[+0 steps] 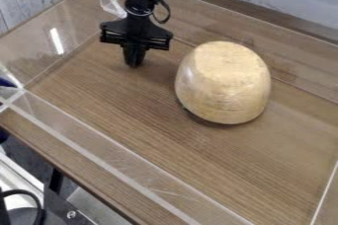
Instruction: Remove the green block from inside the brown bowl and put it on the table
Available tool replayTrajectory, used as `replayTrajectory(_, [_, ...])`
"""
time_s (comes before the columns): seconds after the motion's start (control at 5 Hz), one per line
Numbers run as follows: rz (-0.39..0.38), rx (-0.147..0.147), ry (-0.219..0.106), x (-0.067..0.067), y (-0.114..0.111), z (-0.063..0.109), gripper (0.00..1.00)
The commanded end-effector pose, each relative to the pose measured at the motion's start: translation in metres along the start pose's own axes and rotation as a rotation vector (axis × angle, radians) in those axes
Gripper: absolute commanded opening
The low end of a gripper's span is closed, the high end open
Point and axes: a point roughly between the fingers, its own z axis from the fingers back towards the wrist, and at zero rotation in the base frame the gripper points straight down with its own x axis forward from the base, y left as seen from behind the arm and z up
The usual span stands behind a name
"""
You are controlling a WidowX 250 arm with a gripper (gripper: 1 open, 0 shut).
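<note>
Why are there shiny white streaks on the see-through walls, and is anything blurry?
In the camera view, light glares off the clear wall as white streaks; the bowl, lying tipped over, casts a soft shadow on the table; the gripper looks a bit fuzzy, the bowl sharper.

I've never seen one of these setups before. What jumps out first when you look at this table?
The big tan wooden bowl right of centre catches the eye first; it seems to lie tipped over, rounded underside showing, so its inside is hidden. To its left, a black arm hangs its claw pointing down at the wood-grain table, jaws shut. Clear low walls edge the tabletop.
</note>
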Motion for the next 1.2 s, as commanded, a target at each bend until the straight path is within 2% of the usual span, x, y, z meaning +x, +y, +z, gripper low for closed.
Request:
replayTrajectory(0.0, [0.003, -0.017, -0.027, 0.012, 0.003, 0.006, 0.0])
replayTrajectory(0.2, [-0.018, -0.028, -0.031, 0.017, -0.001, 0.004, 0.0])
replayTrajectory(0.6, [-0.071, -0.039, 0.001, 0.005, -0.011, 0.011, 0.0])
replayTrajectory(1.0, [-0.124, -0.043, 0.003, -0.003, -0.014, 0.022, 0.0])
